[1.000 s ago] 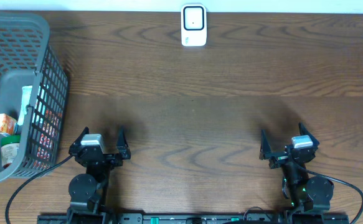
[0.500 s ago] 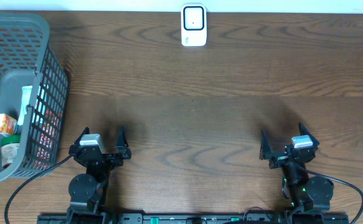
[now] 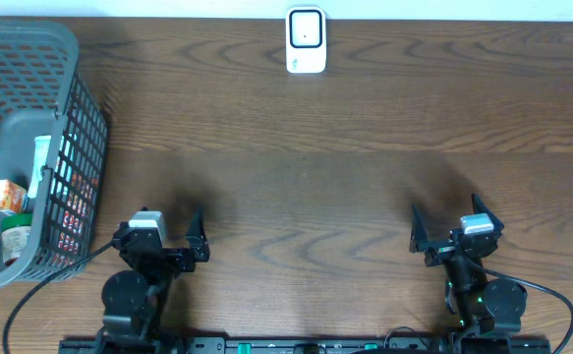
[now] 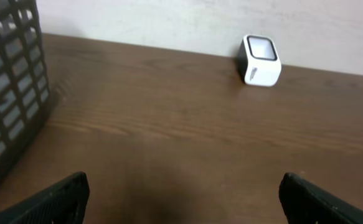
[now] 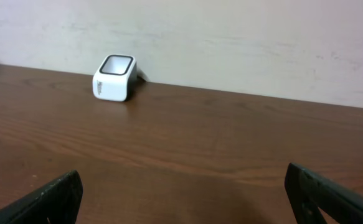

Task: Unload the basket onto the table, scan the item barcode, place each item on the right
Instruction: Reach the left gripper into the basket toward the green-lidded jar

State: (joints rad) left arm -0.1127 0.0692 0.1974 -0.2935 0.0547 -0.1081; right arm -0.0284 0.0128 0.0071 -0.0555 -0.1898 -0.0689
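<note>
Both arms sit low at the near edge of the tabletop, well apart from each other. The left claw is spread wide and grips nothing; the right claw is just as wide and just as empty. The white barcode scanner stands at the far edge, about midway across. The goods to scan lie in the grey mesh basket at the left: an orange carton, a jar beside it and a pale tube along the basket's inner wall.
</note>
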